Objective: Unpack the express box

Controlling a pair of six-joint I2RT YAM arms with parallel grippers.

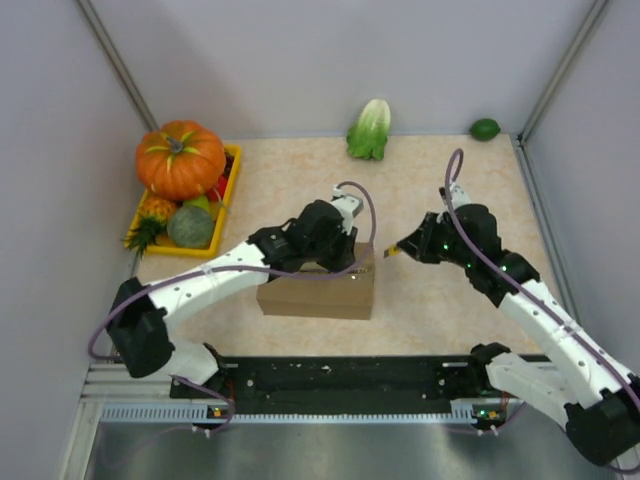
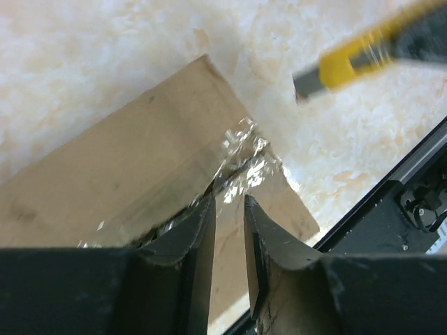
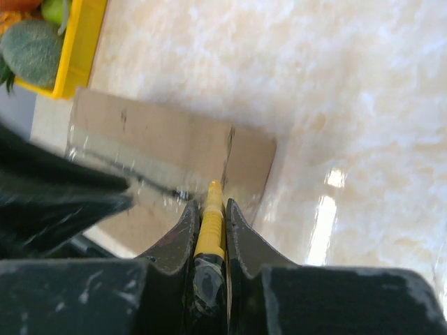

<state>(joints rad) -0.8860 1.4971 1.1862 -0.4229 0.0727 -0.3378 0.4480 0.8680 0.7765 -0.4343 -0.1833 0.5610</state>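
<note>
Top external view: shows the express box (image 1: pixel 318 292) at lower centre of the counter (image 1: pixel 440 190), flaps down. Puts the left hand (image 1: pixel 343 248) over the box's top at its right end. Puts the right hand (image 1: pixel 408 246) just right of the box's upper right corner, clenched on a yellow utility knife (image 1: pixel 392 250).

Left wrist view: shows fingers (image 2: pixel 201 251) parted by a narrow slot with nothing between them, above crinkled clear tape (image 2: pixel 246 155) on the seam. Catches the knife blurred at upper right, apart from the box.

Right wrist view: shows the knife gripped between both fingers, tip pointing toward the box edge.

Elsewhere: pumpkin (image 1: pixel 180 158) on a yellow tray (image 1: pixel 232 180) at upper left, cabbage (image 1: pixel 370 128) and lime (image 1: pixel 485 128) along the top edge.
</note>
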